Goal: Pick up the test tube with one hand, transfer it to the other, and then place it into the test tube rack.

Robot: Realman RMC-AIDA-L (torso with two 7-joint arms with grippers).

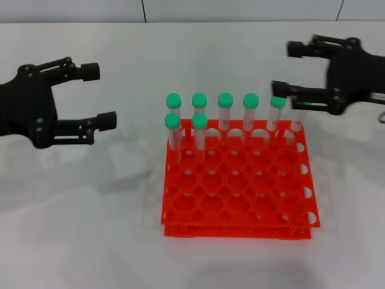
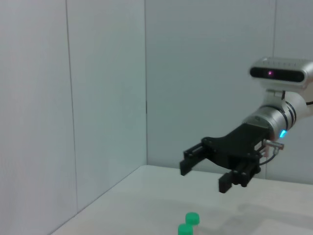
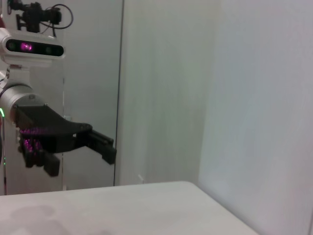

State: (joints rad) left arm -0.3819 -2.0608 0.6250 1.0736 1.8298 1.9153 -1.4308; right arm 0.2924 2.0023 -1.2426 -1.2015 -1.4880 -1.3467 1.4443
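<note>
The orange test tube rack (image 1: 236,227) stands mid-table. Several green-capped tubes (image 1: 199,123) stand in its two back rows. One more clear tube (image 1: 297,125) stands in the back right corner hole, its green cap mostly hidden behind my right gripper's lower finger. My right gripper (image 1: 287,68) is open and empty, hovering just above that back right corner. It also shows in the left wrist view (image 2: 206,175). My left gripper (image 1: 100,96) is open and empty, to the left of the rack and clear of it. It also shows in the right wrist view (image 3: 79,158).
The white table (image 1: 90,229) stretches to the left of the rack and in front of it. A pale wall runs along the back edge. Two green caps (image 2: 189,223) show low in the left wrist view.
</note>
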